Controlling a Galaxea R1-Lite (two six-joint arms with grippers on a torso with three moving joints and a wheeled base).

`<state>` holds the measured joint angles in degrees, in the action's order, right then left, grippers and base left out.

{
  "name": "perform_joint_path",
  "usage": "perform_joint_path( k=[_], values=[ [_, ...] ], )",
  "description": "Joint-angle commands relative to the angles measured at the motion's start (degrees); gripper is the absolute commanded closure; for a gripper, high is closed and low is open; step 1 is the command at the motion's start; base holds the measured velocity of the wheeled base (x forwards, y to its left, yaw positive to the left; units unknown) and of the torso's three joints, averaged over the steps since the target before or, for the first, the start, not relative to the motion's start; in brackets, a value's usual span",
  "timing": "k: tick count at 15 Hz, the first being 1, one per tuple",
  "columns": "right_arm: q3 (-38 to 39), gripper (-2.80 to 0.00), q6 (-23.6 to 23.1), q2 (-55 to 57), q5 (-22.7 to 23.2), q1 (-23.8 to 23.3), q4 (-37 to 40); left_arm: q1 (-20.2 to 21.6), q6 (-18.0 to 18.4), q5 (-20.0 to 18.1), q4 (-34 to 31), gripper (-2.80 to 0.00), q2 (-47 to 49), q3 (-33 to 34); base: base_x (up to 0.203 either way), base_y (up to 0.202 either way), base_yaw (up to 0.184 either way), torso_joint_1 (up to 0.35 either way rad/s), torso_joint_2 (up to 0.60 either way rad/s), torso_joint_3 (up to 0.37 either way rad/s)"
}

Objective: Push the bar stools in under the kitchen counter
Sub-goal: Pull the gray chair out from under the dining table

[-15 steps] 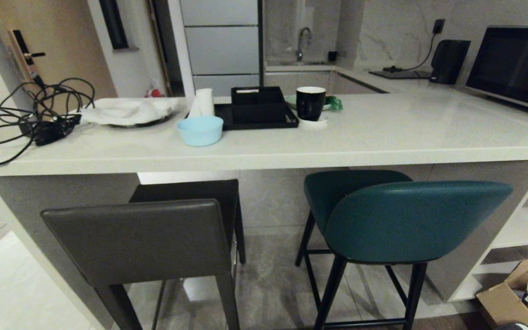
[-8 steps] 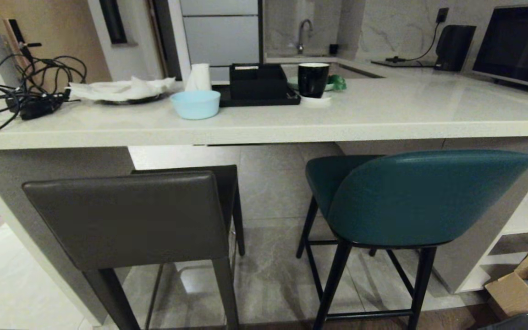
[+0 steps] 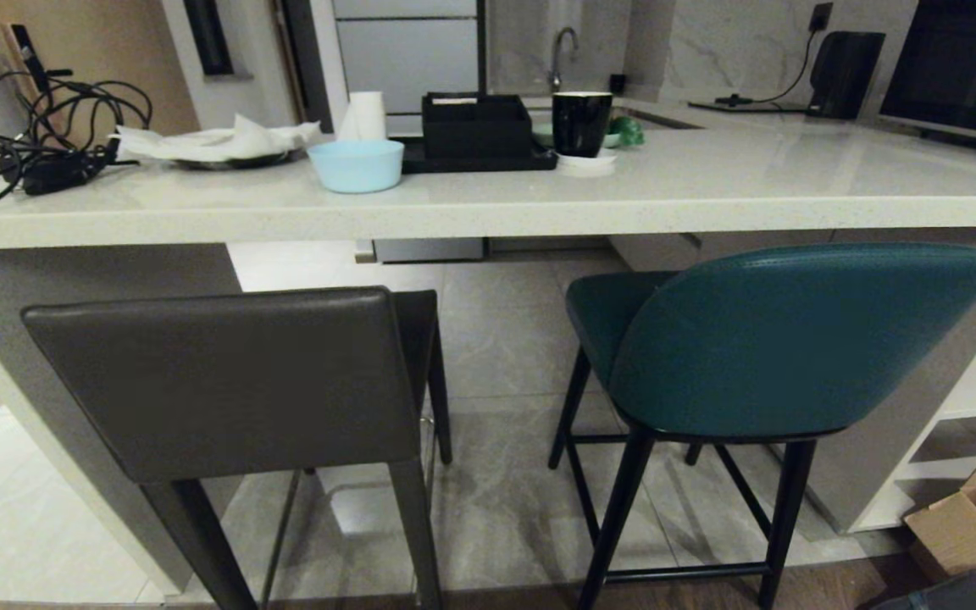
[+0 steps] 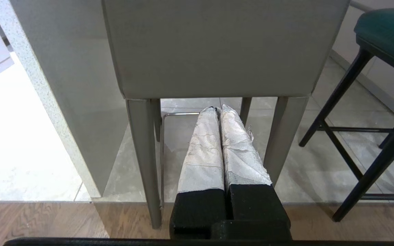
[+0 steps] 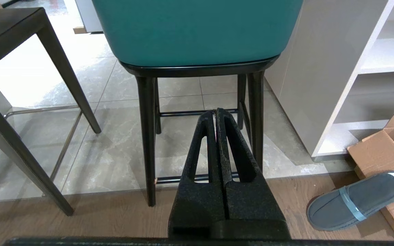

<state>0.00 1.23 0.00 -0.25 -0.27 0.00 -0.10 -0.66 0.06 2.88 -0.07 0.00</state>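
Observation:
Two bar stools stand at the long white speckled kitchen counter [image 3: 488, 216], backs toward me. The dark grey stool [image 3: 225, 381] with its flat back is on the left, the teal stool [image 3: 793, 339] with a curved back and thin black legs on the right. Both seats reach partly under the countertop edge. My left gripper [image 4: 217, 109], fingers wrapped in white, is shut and empty, pointing below the grey stool's [image 4: 217, 48] back between its rear legs. My right gripper [image 5: 215, 111], black, is shut and empty, pointing between the teal stool's [image 5: 197, 30] legs. Neither gripper shows in the head view.
On the counter sit tangled cables [image 3: 39, 144], a blue bowl [image 3: 357, 165], a black tray [image 3: 475, 135] and a black mug [image 3: 581, 123]. White shelving [image 3: 975, 390] stands right of the teal stool. A cardboard box [image 5: 385, 153] and a grey slipper [image 5: 357, 201] lie on the floor at right.
The head view has sunk: the counter top now shows at a flatter angle and the stools sit higher in the picture. The stools themselves have not moved.

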Motion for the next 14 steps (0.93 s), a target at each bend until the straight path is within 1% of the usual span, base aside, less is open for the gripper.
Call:
perform_joint_path(
  k=[1, 3, 5, 14],
  values=[
    [0.0, 0.0, 0.0, 0.0, 0.0, 0.0, 0.0, 0.0, 0.0, 0.0, 0.0, 0.0, 0.1, 1.1, 0.0, 0.0, 0.0, 0.0, 0.0, 0.0],
    [0.0, 0.0, 0.0, 0.0, 0.0, 0.0, 0.0, 0.0, 0.0, 0.0, 0.0, 0.0, 0.1, 1.1, 0.005, 0.025, 0.006, -0.002, 0.0, 0.006],
    [0.0, 0.0, 0.0, 0.0, 0.0, 0.0, 0.0, 0.0, 0.0, 0.0, 0.0, 0.0, 0.1, 1.1, 0.002, 0.111, 0.011, 0.002, 0.01, 0.002],
    [0.0, 0.0, 0.1, 0.0, 0.0, 0.0, 0.0, 0.0, 0.0, 0.0, 0.0, 0.0, 0.1, 1.1, 0.0, 0.194, -0.002, 0.001, 0.0, 0.002]
  ],
)
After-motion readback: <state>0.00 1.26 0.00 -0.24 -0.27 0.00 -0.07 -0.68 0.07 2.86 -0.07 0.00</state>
